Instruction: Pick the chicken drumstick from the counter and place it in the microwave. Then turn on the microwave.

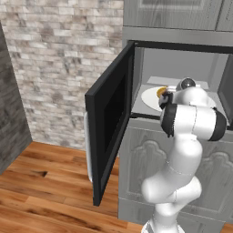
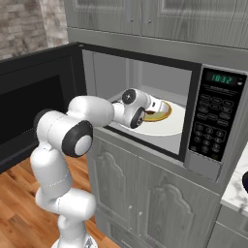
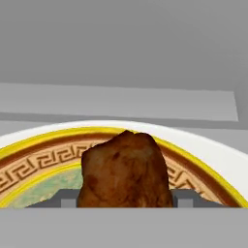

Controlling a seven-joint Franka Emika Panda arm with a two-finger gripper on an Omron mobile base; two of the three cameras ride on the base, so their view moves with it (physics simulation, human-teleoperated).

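Note:
The microwave (image 2: 145,72) stands open, its black windowed door (image 2: 29,106) swung far out to the left. My arm reaches into the cavity. In the hand view the chicken drumstick (image 3: 125,169), a glossy reddish-brown lump, sits between my gripper's (image 3: 125,199) two dark fingertips (image 3: 68,198), which press against its sides. It hangs just above a yellow-rimmed patterned bowl (image 3: 38,162) on the white turntable (image 3: 208,150). From the right base view, the gripper (image 2: 154,107) is over the bowl (image 2: 163,112), and the hand hides the drumstick. A strip of the marbled counter (image 2: 237,191) shows at lower right.
The keypad (image 2: 209,116) with its green display (image 2: 222,79) is right of the cavity. The open door (image 1: 111,118) juts into the room left of my arm. Grey cabinet fronts (image 2: 140,193) lie below and wall cabinets above. A dark object (image 2: 244,181) sits at the counter's edge.

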